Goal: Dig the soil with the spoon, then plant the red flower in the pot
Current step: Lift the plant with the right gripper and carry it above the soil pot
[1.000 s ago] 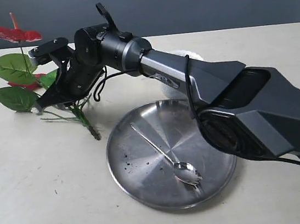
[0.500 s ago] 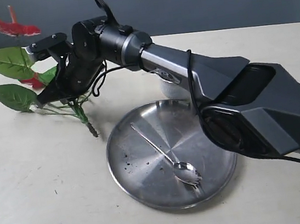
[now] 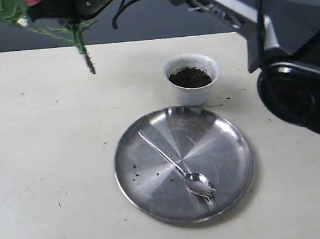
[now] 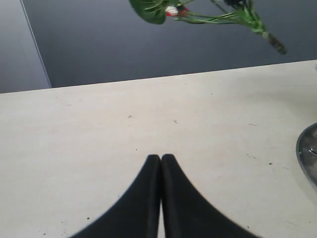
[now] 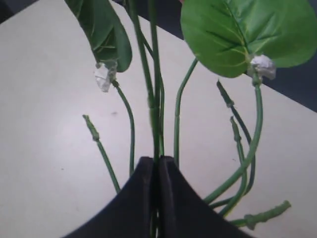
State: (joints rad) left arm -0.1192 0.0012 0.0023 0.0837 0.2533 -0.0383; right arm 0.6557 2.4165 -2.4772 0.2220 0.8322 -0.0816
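Note:
My right gripper [image 5: 158, 159] is shut on the thin green stems of the red flower [image 3: 81, 41], which hangs high above the table's far left. Its stem base [image 3: 89, 65] points down, and the blooms are mostly cut off at the picture's top. Broad green leaves [image 5: 247, 34] spread out beyond the fingers. The white pot [image 3: 195, 94], filled with dark soil [image 3: 190, 78], stands just behind the steel plate [image 3: 222, 146]. On the plate lies the spoon [image 3: 178, 167], bowl toward the front. My left gripper [image 4: 161, 157] is shut on nothing, well above bare table.
The right arm [image 3: 221, 5] reaches from the right edge across the top of the exterior view, above the pot. A few soil crumbs [image 3: 136, 168] lie on the plate's left side. The plate's rim [image 4: 306, 153] shows in the left wrist view.
The right gripper has lifted the flower off the table, up toward the top of the view. The arm rose with it and uncovered the pot. Spoon and plate have not moved.

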